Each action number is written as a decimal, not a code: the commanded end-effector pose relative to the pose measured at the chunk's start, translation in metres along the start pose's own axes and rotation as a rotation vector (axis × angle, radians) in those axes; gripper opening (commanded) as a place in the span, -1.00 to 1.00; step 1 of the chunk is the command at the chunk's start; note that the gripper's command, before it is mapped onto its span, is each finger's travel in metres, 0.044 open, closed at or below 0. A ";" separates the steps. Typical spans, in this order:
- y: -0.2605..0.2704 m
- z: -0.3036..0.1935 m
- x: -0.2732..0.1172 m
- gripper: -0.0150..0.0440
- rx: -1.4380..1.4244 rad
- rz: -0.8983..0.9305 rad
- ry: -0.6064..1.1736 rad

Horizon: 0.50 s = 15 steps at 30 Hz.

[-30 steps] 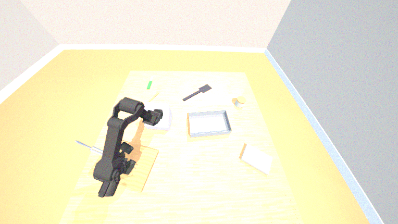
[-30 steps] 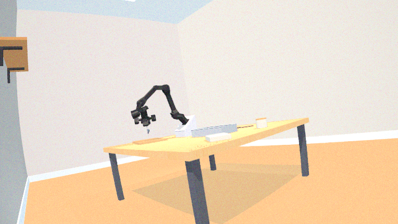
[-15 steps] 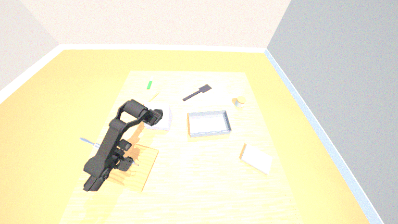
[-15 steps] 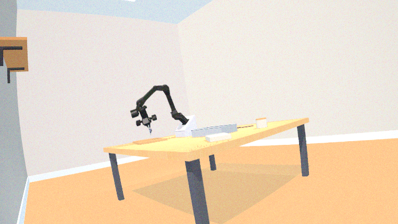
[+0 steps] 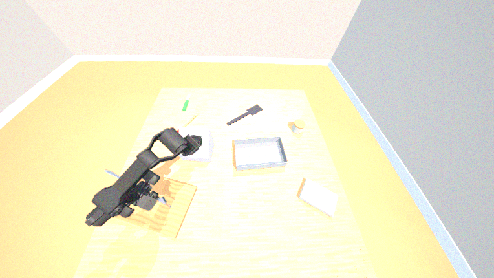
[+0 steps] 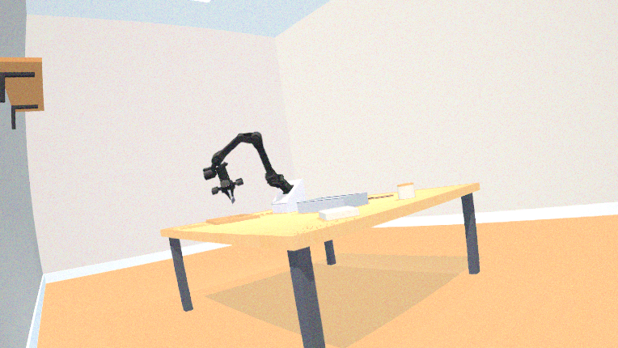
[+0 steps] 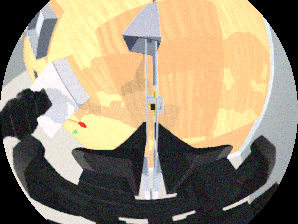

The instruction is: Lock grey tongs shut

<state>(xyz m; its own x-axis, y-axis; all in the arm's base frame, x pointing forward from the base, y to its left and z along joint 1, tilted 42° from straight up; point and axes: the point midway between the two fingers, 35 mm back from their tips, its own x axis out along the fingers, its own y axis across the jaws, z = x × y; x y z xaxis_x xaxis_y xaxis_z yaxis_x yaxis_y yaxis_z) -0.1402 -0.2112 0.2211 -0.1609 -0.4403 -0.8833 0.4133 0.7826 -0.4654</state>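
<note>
My gripper (image 6: 231, 197) (image 7: 150, 125) is shut on the grey tongs (image 5: 112, 173) (image 6: 233, 200) (image 7: 155, 75), which are clear of the table. Their two thin arms run close together, nearly parallel, up the wrist view to a grey wedge-shaped piece (image 7: 145, 31) at the far end. A small fitting with a yellow and black mark (image 7: 155, 105) sits between the arms. The wooden board (image 5: 183, 207) (image 6: 225, 219) lies below. In the top view the arm hides the tongs' middle. Whether the lock is engaged cannot be told. The roasting tin (image 5: 260, 166) (image 6: 332, 201) holds no tongs.
The arm's white base (image 5: 206, 152) (image 6: 298, 194) stands behind the board. A white block (image 5: 317, 198) (image 6: 339, 213), a jar (image 5: 298, 127) (image 6: 406, 191), a dark spatula (image 5: 255, 109) and a green item (image 5: 185, 105) lie or stand farther off.
</note>
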 end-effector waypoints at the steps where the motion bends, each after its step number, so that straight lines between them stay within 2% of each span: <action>1: -0.004 -0.002 -0.003 -1.00 -0.009 -0.030 -0.061; 15: -0.016 -0.010 -0.018 -1.00 -0.043 -0.191 -0.279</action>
<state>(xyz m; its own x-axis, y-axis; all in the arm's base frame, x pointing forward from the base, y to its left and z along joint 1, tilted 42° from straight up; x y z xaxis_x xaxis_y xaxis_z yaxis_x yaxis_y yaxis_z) -0.1505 -0.2113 0.2379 0.0127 -0.6470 -0.7624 0.3726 0.7106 -0.5968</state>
